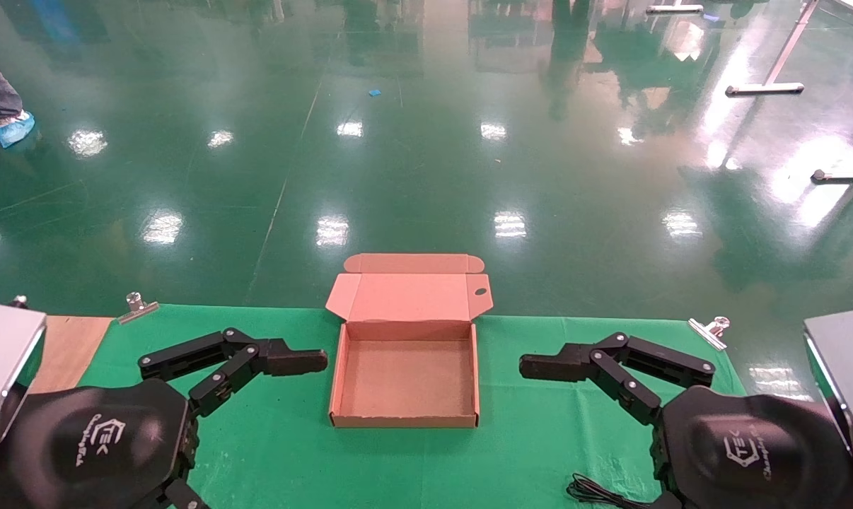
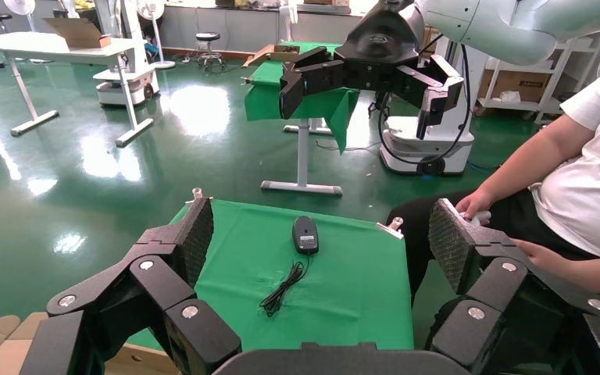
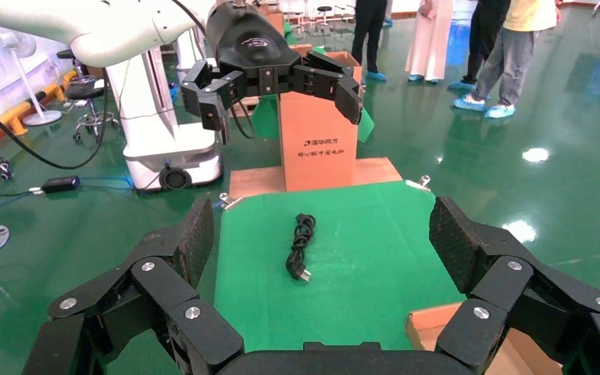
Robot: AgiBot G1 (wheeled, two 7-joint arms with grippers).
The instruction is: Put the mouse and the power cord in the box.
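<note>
Cord (image 3: 300,247) lies bundled on the green cloth left of the empty box (image 1: 404,417); soft and floppy, best pinched mid-coil. Mouse (image 2: 305,233) sits right: light, rigid, slick, so grip its sides. Left gripper (image 1: 312,360) and right gripper (image 1: 536,366) both hover open.

A table covered with a green cloth (image 1: 292,438) carries everything here, and metal clips (image 1: 138,306) pin the cloth at its far corners. The open cardboard box (image 1: 405,382) sits flat in the middle, lid hinged back over the far edge. The mouse (image 2: 305,233) lies on the cloth toward the right end, its thin cable (image 2: 283,287) gathered in a bundle. The bundled power cord (image 3: 301,245) lies toward the left end, well apart from the box.
</note>
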